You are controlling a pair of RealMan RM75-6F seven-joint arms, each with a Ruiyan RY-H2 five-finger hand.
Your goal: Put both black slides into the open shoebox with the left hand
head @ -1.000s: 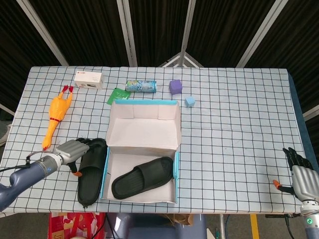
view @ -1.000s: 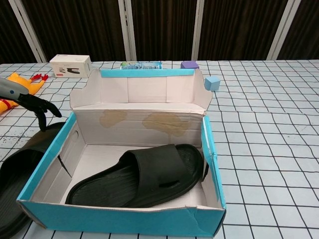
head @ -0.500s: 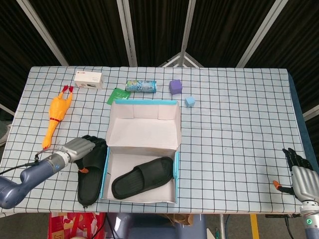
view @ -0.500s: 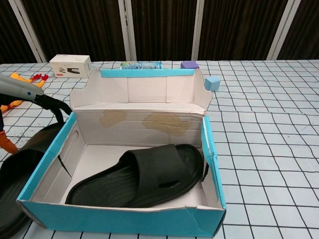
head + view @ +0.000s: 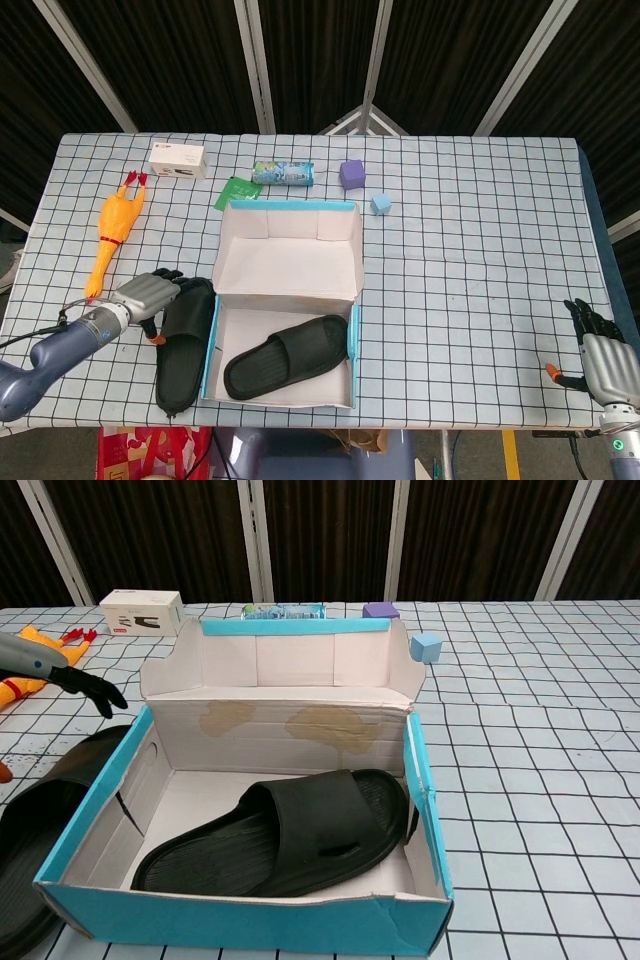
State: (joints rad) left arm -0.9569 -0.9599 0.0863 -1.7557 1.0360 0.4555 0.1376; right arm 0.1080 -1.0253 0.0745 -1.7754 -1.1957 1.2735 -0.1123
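Looking down from the head view, I see one black slide (image 5: 286, 358) lying diagonally inside the open shoebox (image 5: 352, 350), at the near edge of the counter (image 5: 480, 260). The second slide (image 5: 183, 350) lies outside, on the counter just beside the shoebox's left wall. My left robot hand (image 5: 150, 296) sits at that slide's far end with its fingers (image 5: 95, 690) spread and holding nothing; in the chest view the dark fingertips hang above the slide, though I cannot tell whether they touch it. My right robot hand (image 5: 598, 350) is well apart at the near right corner of the counter, fingers loosely apart and empty. Beyond the left hand a rubber chicken (image 5: 113, 232) lies stretched along the left side. Past the raised lid, along the far part of the counter, are a green packet (image 5: 236, 190), a white box (image 5: 177, 160), a small bottle lying on its side (image 5: 283, 173), a purple cube (image 5: 351, 173) and a light blue cube (image 5: 380, 204).
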